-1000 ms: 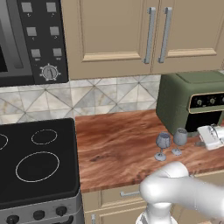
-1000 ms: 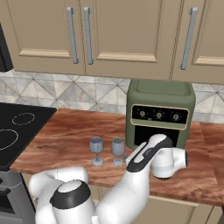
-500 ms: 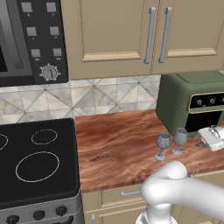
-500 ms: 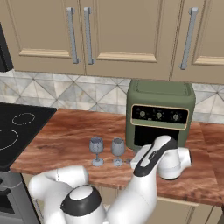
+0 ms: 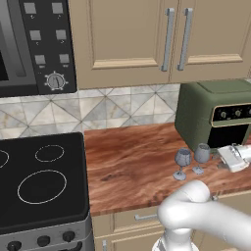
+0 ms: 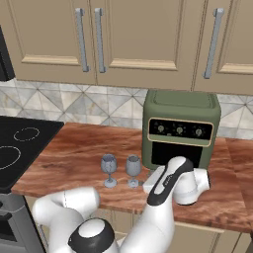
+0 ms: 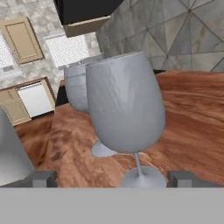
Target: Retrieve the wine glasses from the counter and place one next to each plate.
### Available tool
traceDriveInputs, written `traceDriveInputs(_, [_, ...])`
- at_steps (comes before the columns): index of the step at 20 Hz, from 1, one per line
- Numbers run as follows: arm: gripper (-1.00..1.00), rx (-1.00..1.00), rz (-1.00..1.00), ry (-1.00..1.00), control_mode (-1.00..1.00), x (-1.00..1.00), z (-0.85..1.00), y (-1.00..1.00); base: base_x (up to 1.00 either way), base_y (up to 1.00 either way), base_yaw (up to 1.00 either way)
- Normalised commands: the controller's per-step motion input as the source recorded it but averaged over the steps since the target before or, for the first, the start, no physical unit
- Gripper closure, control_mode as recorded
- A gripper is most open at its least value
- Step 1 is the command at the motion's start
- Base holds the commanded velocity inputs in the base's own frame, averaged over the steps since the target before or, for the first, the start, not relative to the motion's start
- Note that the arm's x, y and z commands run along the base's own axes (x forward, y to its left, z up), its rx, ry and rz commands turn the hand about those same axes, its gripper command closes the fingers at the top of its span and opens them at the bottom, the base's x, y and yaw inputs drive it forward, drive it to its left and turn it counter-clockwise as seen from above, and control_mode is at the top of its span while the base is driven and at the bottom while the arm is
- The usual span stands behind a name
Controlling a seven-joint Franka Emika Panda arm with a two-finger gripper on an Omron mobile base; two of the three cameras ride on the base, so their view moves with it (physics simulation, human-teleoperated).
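1. While the fingers (image 7: 112, 179) stand wide apart and empty, the nearer wine glass (image 7: 126, 109) rises ahead between them, its stem upright on the desk (image 5: 127, 162).
2. Both glasses stand side by side just before the green toaster oven (image 6: 180, 128); the second glass (image 7: 78, 87) is partly hidden behind the first.
3. No plates are visible; the fingertips are cut off low.

Two translucent blue-grey stemmed wine glasses, both upright on the reddish-brown wood-grain tabletop (image 6: 74, 158), feet flat. Near glass (image 7: 124, 109) sits ahead of the open hand (image 7: 111, 179), right of centre between its fingertips, foot close to them, not gripped. Second glass (image 7: 81, 89) stands just behind the first, partly hidden, bowls overlapping in view; contact can't be told.
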Motion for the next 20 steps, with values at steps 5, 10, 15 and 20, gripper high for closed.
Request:
traceDriveInputs(5, [-1.0, 0.1, -0.1, 0.05, -1.0, 0.0, -0.18, 0.14, 0.0, 0.0, 0.0])
traceDriveInputs(10, [-1.0, 0.02, -0.05, 0.12, -1.0, 0.0, -0.13, 0.12, 0.0, 0.0, 0.0])
traceDriveInputs(15, [-1.0, 0.0, 0.0, 0.12, -1.0, 0.0, -0.1, 0.11, 0.0, 0.0, 0.0])
traceDriveInputs(20, [-1.0, 0.0, -0.01, 0.01, -1.0, 0.0, 0.0, 0.15, 0.0, 0.0, 0.0])
